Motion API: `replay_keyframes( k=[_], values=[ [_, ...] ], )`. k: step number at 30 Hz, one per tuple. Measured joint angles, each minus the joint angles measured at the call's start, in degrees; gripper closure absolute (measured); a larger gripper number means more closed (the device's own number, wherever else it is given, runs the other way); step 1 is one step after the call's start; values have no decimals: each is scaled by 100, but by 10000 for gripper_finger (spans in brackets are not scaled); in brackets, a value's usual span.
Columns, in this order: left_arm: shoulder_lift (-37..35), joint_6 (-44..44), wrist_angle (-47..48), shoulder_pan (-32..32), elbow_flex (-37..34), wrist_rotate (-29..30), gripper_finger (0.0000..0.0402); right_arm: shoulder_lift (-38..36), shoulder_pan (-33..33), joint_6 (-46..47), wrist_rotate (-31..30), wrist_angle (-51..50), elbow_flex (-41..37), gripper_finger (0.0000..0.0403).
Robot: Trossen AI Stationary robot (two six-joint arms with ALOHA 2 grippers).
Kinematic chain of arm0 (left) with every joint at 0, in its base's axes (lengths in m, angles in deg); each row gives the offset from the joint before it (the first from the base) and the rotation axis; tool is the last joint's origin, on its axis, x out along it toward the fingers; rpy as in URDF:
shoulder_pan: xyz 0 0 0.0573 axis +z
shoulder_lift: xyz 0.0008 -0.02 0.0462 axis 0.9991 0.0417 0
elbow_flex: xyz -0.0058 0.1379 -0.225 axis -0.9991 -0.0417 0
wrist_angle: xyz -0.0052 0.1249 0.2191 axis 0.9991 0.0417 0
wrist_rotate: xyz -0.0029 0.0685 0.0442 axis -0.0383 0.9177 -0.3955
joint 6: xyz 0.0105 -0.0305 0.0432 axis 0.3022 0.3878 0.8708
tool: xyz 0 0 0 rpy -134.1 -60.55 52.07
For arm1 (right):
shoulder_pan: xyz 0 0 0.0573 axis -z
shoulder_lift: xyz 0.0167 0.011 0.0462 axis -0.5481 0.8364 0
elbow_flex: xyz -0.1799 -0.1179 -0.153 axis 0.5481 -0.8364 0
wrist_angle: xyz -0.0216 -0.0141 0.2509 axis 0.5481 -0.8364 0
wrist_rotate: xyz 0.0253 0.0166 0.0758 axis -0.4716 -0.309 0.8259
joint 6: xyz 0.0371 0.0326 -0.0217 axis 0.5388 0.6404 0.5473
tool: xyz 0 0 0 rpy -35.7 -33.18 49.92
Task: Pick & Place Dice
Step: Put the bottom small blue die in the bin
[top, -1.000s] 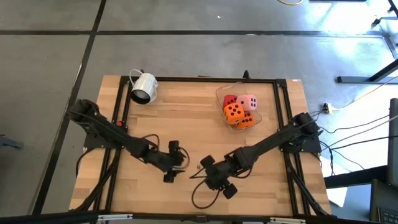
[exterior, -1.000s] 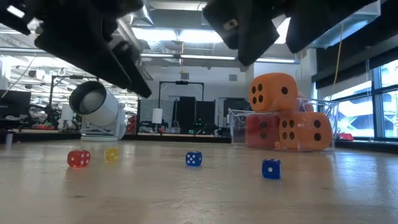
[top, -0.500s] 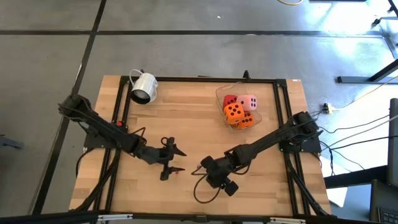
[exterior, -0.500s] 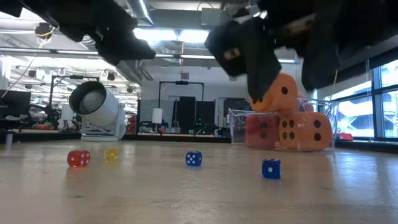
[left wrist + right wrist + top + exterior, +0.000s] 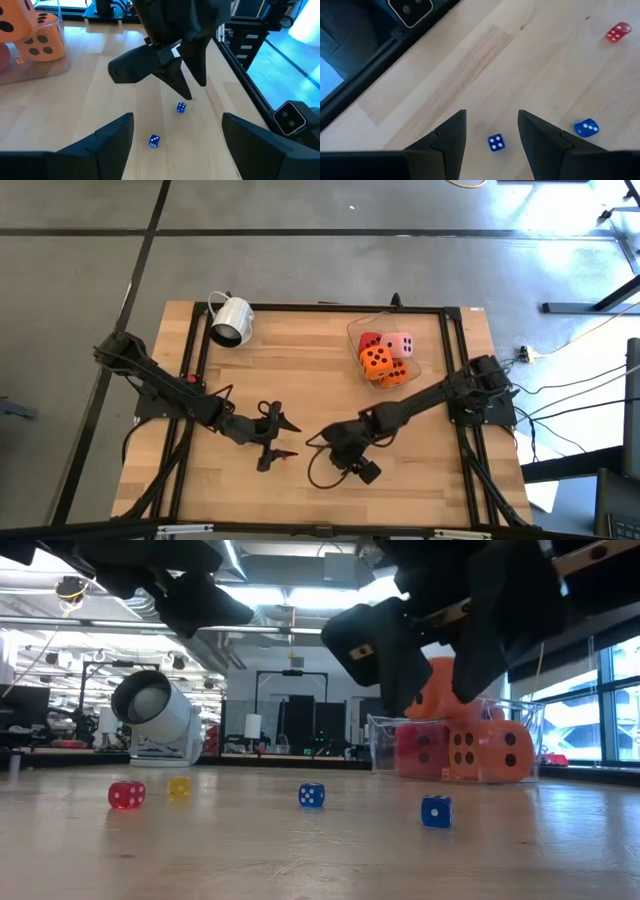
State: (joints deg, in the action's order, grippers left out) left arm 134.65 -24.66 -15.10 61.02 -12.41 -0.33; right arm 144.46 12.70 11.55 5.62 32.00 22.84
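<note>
The dice are soft cubes piled in a clear container (image 5: 353, 330) at the table's far right. The pink one (image 5: 401, 345) and the red one (image 5: 369, 340) lie behind two orange ones (image 5: 376, 360) (image 5: 396, 376). My left gripper (image 5: 293, 438) hovers open over the table's near middle, pointing right, well away from them. My right gripper (image 5: 491, 114) faces it from the right, open and slanting down, just above a tiny blue cube (image 5: 495, 142) that it does not touch. In the left wrist view my right gripper (image 5: 195, 90) hangs over that cube (image 5: 181, 107).
Tiny cubes lie loose on the wood: a red one (image 5: 126, 794), a yellow one (image 5: 179, 787) and two blue ones (image 5: 311, 796) (image 5: 435, 811). A white lamp stands at the far left. A black frame (image 5: 300, 307) borders the table.
My left gripper rose a little and tipped up to a gentler downward slant, then kept still. My right gripper has sunk toward the table and the tiny blue cubes, shifting slightly left. The soft dice have not moved.
</note>
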Motion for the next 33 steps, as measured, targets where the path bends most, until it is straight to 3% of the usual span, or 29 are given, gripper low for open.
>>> replay_keyframes(
  k=[10, 33],
  values=[
    [0, 0, -1, 0, 0, -7, 107, -4, 92, 72, -391, 34, -450, 225],
    [3, -2, 3, 0, 0, 10, 107, -4, -176, 340, -150, 1249, -557, 225]
  ],
)
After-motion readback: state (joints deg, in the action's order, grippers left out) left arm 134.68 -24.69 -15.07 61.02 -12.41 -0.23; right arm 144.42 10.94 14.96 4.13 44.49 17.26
